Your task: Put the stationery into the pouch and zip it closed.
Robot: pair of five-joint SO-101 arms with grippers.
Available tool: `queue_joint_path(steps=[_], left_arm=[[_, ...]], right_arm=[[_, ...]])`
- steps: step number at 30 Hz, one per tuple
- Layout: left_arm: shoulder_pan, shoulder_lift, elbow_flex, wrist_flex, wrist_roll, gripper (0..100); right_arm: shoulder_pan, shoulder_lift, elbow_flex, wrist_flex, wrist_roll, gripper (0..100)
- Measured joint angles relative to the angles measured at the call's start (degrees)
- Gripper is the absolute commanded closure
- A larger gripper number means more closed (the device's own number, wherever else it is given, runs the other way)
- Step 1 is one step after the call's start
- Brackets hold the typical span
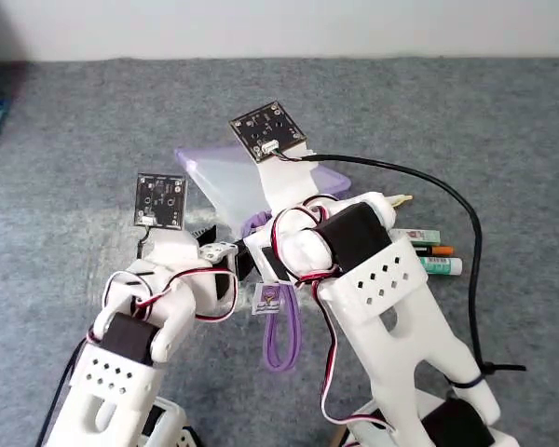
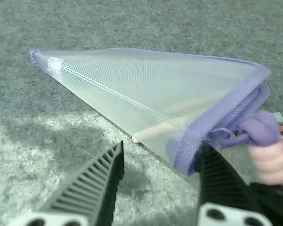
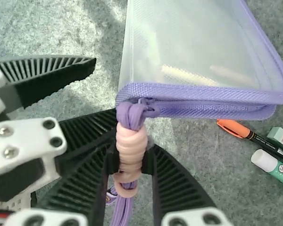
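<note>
Our right fingers [image 3: 174, 183] clench zipper pull [image 3: 129, 150]; left fingers [image 2: 92, 188] spread by pouch [image 2: 146, 89]. Pencil [image 3: 188, 76] perhaps inside; marker [image 3: 236, 129], glue stick [image 3: 273, 165] outside.

Bright, even light from above casts soft shadows on the grey carpet [image 2: 33, 150] beneath the pouch [image 2: 146, 89].

The pouch [image 3: 193, 42] is translucent, faintly gridded plastic edged in woven purple cloth tape. Its zip pull [image 3: 129, 146] looks like coiled pink cord. The left claw [image 2: 162, 155] and right claw [image 3: 130, 160] are ribbed, matt black plastic. The table [image 1: 466, 112] wears rough grey felt-like cloth.
</note>
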Motion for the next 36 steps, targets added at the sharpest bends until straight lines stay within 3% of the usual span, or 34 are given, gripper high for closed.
queue_joint_path(steps=[7,17,23,29,36], left_arm=[[0.18,0.97,0.0,-0.62,0.0,98],[-0.09,1.05,0.0,-0.62,-0.26,99],[-5.71,1.05,-2.02,-0.18,-0.09,99],[-9.41,1.14,-8.53,8.97,-0.09,99],[-9.49,1.05,-13.27,18.64,0.0,99]], right_arm=[[0.0,0.0,0.0,3.34,0.0,99.1],[0.18,0.0,0.0,4.57,0.09,99.1],[7.56,-1.67,-0.09,4.31,1.85,99.1],[19.34,-4.84,-0.09,4.75,7.47,99.1],[26.29,-6.33,-0.09,4.84,10.37,99.1]])
